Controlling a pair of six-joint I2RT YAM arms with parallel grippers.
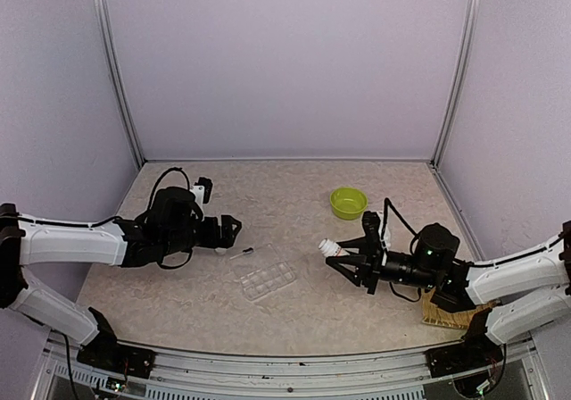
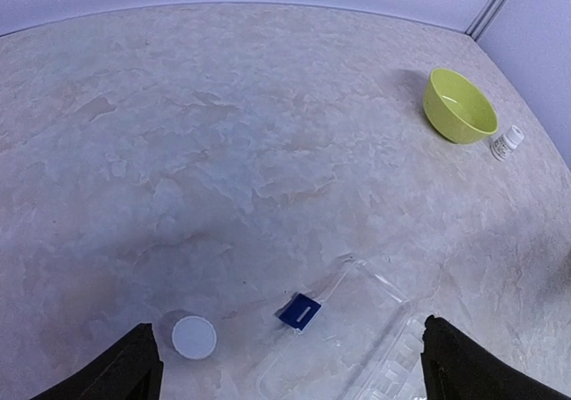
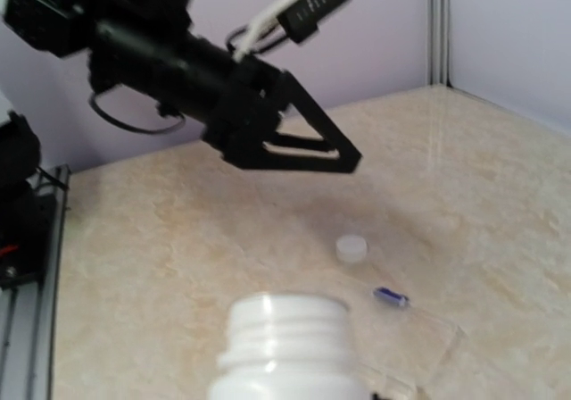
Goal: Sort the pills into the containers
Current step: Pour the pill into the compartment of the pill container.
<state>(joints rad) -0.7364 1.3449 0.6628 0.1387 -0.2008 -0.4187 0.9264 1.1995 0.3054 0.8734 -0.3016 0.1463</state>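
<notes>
The clear pill box (image 1: 266, 279) lies open on the table, its row of containers (image 1: 270, 284) toward the near side and a blue tab (image 2: 300, 311) at its lid's edge. A loose white cap (image 2: 194, 337) rests left of the tab. My left gripper (image 1: 228, 231) hovers open just left of the box, with nothing between its fingers (image 2: 134, 366). My right gripper (image 1: 346, 259) is shut on an uncapped white bottle (image 3: 285, 346), held level with its mouth pointing left toward the box. No pills show in any view.
A lime-green bowl (image 1: 348, 203) stands behind the right gripper, and it shows again (image 2: 459, 105) with a small white bottle (image 2: 507, 143) just right of it. A tan pad (image 1: 443, 314) lies under the right arm. Walls enclose the table on three sides.
</notes>
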